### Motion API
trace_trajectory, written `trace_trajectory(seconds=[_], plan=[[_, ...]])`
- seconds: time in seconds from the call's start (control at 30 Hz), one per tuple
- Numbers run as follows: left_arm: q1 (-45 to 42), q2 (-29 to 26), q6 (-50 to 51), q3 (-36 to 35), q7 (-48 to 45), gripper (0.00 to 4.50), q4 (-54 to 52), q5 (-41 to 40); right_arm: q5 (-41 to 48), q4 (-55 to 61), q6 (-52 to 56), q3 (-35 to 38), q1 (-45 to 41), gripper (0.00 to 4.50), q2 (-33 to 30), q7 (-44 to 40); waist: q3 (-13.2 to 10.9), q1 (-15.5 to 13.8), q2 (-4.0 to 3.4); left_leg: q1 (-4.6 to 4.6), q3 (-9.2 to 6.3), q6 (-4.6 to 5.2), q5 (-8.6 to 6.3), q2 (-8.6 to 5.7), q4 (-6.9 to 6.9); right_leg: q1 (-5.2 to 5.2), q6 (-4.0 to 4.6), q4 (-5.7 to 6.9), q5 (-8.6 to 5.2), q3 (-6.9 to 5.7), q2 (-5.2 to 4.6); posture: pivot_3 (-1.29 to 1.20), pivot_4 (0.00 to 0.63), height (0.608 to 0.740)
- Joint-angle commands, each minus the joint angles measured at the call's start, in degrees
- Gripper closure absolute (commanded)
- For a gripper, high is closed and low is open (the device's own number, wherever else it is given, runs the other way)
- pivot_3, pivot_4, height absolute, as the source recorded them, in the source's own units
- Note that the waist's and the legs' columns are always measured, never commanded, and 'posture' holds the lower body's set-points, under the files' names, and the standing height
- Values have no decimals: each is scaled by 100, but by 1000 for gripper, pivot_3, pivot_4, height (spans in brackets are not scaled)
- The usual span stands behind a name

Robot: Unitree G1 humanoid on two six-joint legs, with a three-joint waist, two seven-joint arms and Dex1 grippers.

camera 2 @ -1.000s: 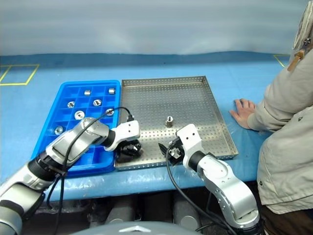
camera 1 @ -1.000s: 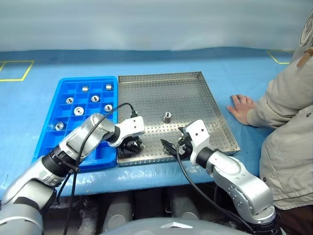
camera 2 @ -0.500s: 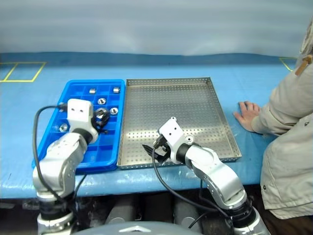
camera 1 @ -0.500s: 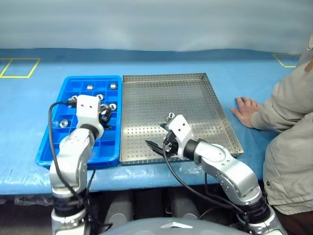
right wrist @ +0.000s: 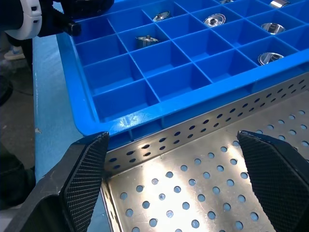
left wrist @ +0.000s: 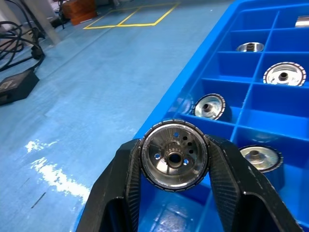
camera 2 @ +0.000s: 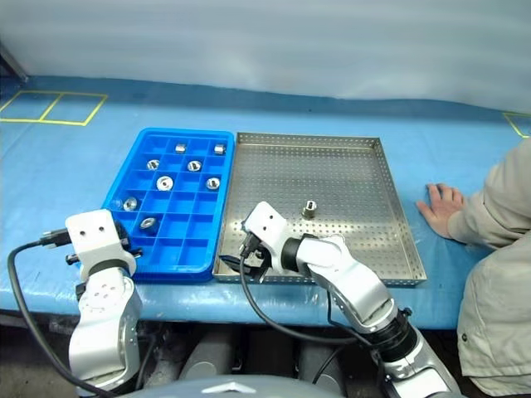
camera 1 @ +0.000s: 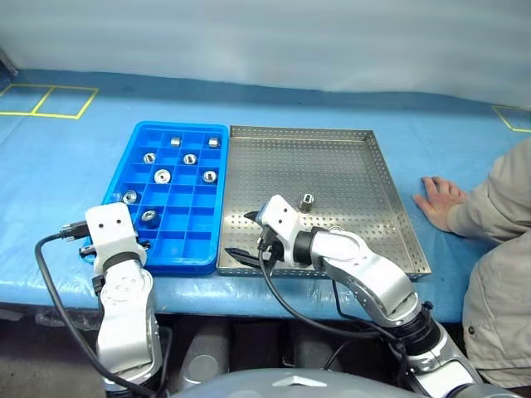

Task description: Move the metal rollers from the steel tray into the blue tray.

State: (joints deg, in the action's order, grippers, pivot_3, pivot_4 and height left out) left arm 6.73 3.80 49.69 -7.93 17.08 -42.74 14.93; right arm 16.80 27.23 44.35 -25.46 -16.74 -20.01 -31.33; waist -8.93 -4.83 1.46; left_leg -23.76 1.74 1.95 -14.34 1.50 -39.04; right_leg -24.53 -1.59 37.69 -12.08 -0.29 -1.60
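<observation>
My left gripper point(left wrist: 173, 141) is shut on a metal roller point(left wrist: 174, 157), held just above the near left corner of the blue tray point(camera 1: 178, 264). Several metal rollers point(camera 1: 163, 176) lie in separate compartments of that tray. One more metal roller point(camera 1: 306, 201) stands upright in the middle of the steel tray point(camera 1: 332, 162). My right gripper point(camera 1: 241, 255) is open and empty, low over the steel tray's near left corner, its fingers point(right wrist: 82, 169) pointing toward the blue tray.
A person's hand point(camera 1: 440, 195) rests flat on the blue table cover just right of the steel tray, with a beige sleeve point(camera 1: 498, 215) behind it. Yellow tape squares point(camera 1: 50, 101) mark the far left. Black cables hang from both wrists.
My left arm has swung from the steel tray's near left corner across to the blue tray's near left corner, roller still gripped. The right gripper has moved left across the steel tray. The camera has shifted.
</observation>
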Motion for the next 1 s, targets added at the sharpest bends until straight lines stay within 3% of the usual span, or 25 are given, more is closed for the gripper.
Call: trace_trajectory(seconds=[0.03, 0.1, 0.37, 0.4, 0.6, 0.77, 1.0], plan=[[103, 398, -31, -47, 148, 2825, -144, -3, 10, 177, -58, 68, -5, 0, 6, -26, 0, 1, 1, 0, 0, 0, 0, 0, 0, 0, 0, 0, 0, -1, -1, 217, 150, 740], [122, 530, 35, -154, 174, 2825, -106, -144, 13, 213, -36, 89, 28, 0, -2, 2, -1, 2, 1, 0, -1, 0, 0, 1, 0, 0, 1, 0, -1, -3, -1, 206, 150, 740], [28, 551, 370, -180, 195, 132, -41, -470, 15, 358, 29, 177, 168, 0, -23, 126, -2, 46, 2, -2, -3, 0, 0, 1, 0, -1, 3, -1, -2, -8, -4, 167, 150, 740], [-48, 502, 321, -164, 189, 21, -41, -510, 15, 385, 39, 197, 194, 0, -23, 152, -2, 47, 2, -1, -3, 0, 0, 1, 0, 0, 3, 0, -2, -8, -4, 159, 150, 740], [-1126, -205, 56, -11, -392, 21, 111, -822, 76, 665, 194, 584, 430, 0, -44, 406, -4, 36, 6, -3, -13, -3, 2, 1, -6, 3, 4, 1, -2, -22, -5, 118, 150, 740], [-2281, -905, 462, 213, -1745, 21, 788, -1635, 82, 1022, 377, 1110, 874, 0, -177, 684, -4, 176, 5, -7, -7, -1, 1, -3, -3, 1, 5, -3, -1, -20, -2, 47, 150, 740], [-3538, -1207, 1095, 515, -3387, 21, 2154, -2965, 58, 1503, 579, 1745, 1567, 0, -249, 1121, -5, 406, 4, -9, -5, 3, -3, -3, 0, 0, 4, -3, -3, -15, 4, -53, 150, 740]])
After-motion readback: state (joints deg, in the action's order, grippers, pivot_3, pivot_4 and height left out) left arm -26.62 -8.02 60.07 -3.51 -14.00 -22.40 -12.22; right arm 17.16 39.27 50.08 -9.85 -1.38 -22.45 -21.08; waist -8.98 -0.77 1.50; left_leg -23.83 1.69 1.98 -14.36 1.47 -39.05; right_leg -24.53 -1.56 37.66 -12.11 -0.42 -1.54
